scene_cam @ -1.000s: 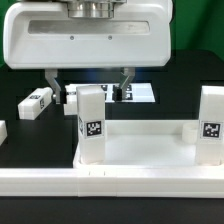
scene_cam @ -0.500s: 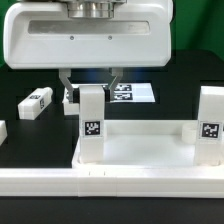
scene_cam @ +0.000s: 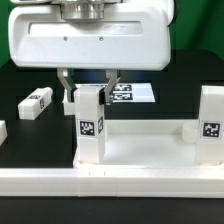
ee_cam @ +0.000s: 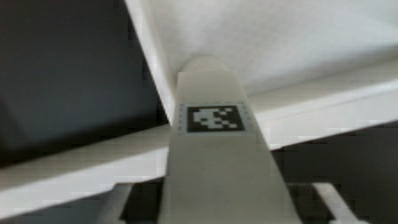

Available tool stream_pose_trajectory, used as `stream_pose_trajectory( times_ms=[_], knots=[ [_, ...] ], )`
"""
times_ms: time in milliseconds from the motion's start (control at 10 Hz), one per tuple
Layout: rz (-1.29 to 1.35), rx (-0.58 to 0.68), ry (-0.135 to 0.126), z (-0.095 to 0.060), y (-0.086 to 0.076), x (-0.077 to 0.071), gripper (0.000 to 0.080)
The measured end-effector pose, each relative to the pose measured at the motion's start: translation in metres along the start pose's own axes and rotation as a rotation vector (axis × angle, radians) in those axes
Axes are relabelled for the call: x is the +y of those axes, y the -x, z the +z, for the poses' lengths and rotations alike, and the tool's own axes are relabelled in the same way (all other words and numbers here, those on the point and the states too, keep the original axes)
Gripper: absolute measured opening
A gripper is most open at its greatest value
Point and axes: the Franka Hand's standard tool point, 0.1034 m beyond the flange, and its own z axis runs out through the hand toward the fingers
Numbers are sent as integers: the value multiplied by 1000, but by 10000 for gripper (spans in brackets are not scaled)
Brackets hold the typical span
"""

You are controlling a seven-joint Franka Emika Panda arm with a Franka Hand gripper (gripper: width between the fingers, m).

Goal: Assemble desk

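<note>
- Exterior view: the white tray-like tabletop [scene_cam: 140,131] lies on the black worktop [scene_cam: 40,145], close to the camera, with its raised rim facing up.
- Two white block legs stand upright in this tray. The gripped leg [scene_cam: 90,120] is at the corner on the exterior view's left. The second leg [scene_cam: 211,120] is at the corner on the exterior view's right. Each shows a black-and-white tag on its front face.
- The jaws come down from above and are closed partway on the top of the gripped leg, with one of the fingers [scene_cam: 67,88] pressed against each side.
- A loose leg [scene_cam: 35,102] lies flat on the worktop, outside the tray, well apart on the exterior view's left.
- The marker board [scene_cam: 137,93] lies flat behind the gripped leg.
- Wrist view: the gripped leg [ee_cam: 217,150] fills the middle, its tag facing the camera, with finger parts showing at the bottom edge on either side of it.
- Past the leg are the tabletop's [ee_cam: 285,40] pale floor and rim, with the dark worktop [ee_cam: 54,90] beside them.
</note>
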Motion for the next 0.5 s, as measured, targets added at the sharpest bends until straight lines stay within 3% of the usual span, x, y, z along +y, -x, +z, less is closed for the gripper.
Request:
stream_pose_trajectory(
  times_ms=[500],
  knots=[
    [550, -9, -1, 0, 2, 0, 291]
  ],
)
